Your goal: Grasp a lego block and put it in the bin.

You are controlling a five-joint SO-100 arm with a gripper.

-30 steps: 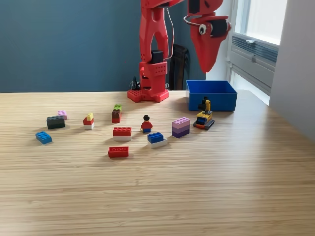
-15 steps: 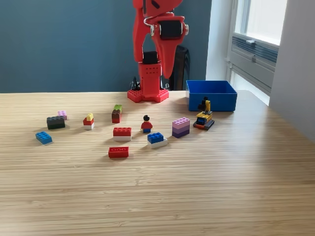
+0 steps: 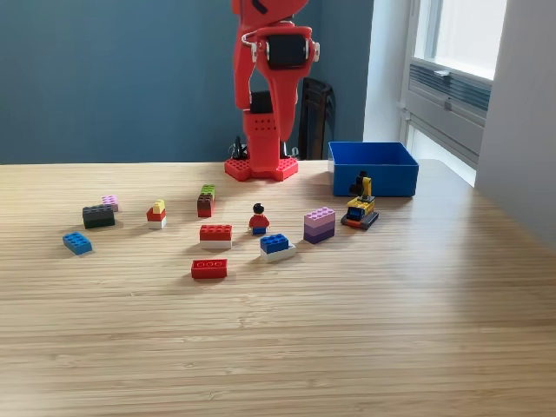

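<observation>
gripper [image 3: 284, 130] hangs above the table, tip down, can't tell if jaws are apart | bin [image 3: 373, 168] far-right of exterior view, long axis left-right | lego blocks scattered in front

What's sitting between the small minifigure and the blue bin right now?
In the exterior view, between the minifigure and the bin lie a pink-and-purple block stack and a small yellow-black lego vehicle.

Blue bin [image 3: 373, 178] upright on table
</observation>
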